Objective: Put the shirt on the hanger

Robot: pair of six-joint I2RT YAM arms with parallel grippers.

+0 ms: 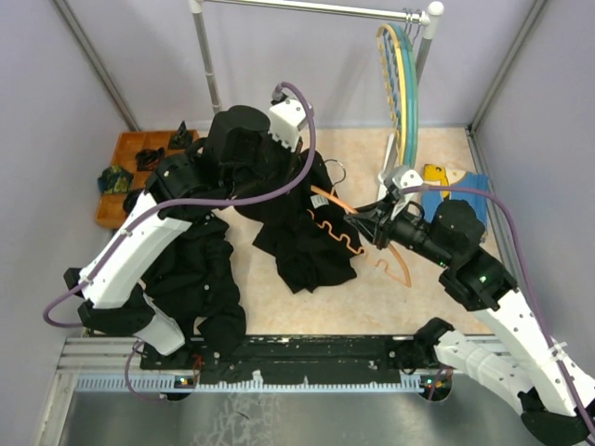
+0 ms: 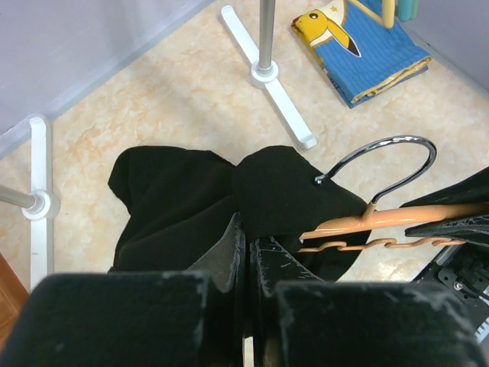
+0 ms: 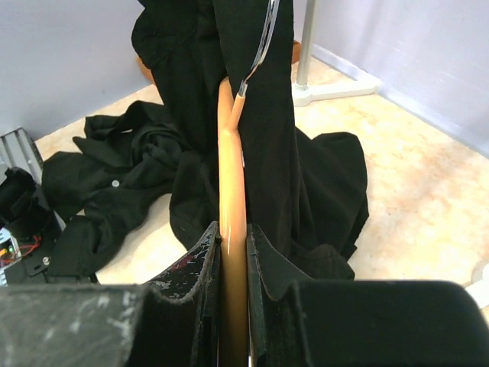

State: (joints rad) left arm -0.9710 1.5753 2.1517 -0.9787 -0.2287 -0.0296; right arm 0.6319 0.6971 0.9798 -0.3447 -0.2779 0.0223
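The black shirt (image 1: 302, 232) hangs in a bunch from my left gripper (image 1: 302, 167), which is shut on its upper fabric. In the left wrist view the fingers (image 2: 238, 237) pinch the shirt (image 2: 191, 191) tightly. The orange hanger (image 1: 346, 234) lies tilted against the shirt, its metal hook (image 1: 337, 172) up near my left gripper. My right gripper (image 1: 361, 223) is shut on one hanger arm. Seen from the right wrist, the hanger (image 3: 232, 176) runs straight out between the fingers (image 3: 200, 252), with the shirt (image 3: 267, 115) draped on both sides of it and the hook (image 3: 260, 46) above.
Other black clothes (image 1: 195, 279) lie heaped at the near left. An orange tray (image 1: 130, 149) sits at the far left. A clothes rack (image 1: 316, 7) with teal and yellow hangers (image 1: 406, 84) stands at the back. A blue-and-yellow garment (image 1: 456, 181) lies at the right.
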